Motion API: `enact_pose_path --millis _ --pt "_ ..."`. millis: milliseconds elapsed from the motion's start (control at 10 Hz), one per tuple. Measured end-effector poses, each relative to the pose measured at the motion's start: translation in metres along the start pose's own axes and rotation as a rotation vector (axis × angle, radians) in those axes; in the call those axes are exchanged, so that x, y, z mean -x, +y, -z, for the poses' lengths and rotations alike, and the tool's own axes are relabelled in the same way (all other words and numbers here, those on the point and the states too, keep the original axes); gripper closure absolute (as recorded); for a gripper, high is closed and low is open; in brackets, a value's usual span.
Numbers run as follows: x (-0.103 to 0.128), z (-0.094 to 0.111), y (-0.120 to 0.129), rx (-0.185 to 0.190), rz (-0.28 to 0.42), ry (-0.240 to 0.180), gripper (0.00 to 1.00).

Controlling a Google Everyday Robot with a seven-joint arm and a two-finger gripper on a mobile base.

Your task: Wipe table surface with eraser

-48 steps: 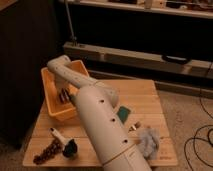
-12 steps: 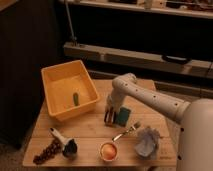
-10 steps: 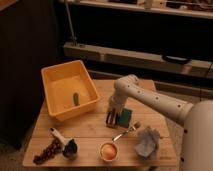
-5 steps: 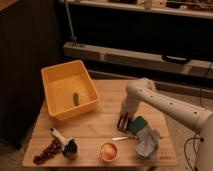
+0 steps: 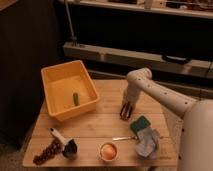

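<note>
The table surface (image 5: 100, 122) is a light wooden plank top. My gripper (image 5: 126, 112) points down at the table's middle right, just beyond the teal sponge (image 5: 140, 123). It is shut and holds nothing. My white arm (image 5: 160, 97) reaches in from the right.
A yellow bin (image 5: 55, 107) with a small green stick (image 5: 76, 99) stands at the back left. A grey cloth (image 5: 148, 142), a spoon (image 5: 123, 138), an orange bowl (image 5: 108, 150), grapes (image 5: 44, 153) and a black-and-white brush (image 5: 64, 143) lie along the front.
My gripper swept right and forward across the table toward the sponge, then moved a little to the right and farther from the front edge.
</note>
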Motion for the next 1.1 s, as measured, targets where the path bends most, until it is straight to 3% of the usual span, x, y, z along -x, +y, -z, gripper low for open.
enact_pose_path --millis 300,500,700,800,1100 --pt "-0.031 -0.001 -0.066 -0.054 0.052 -0.002 1.0" --pt "-0.031 0.001 -0.105 -0.113 0.107 -0.013 1.0" --pt "-0.013 0.006 -0.136 -0.151 0.179 -0.022 1.0" --pt "-0.001 0.008 -0.143 -0.151 0.206 -0.025 1.0" --pt "0.047 0.006 -0.135 -0.111 0.254 -0.043 1.0"
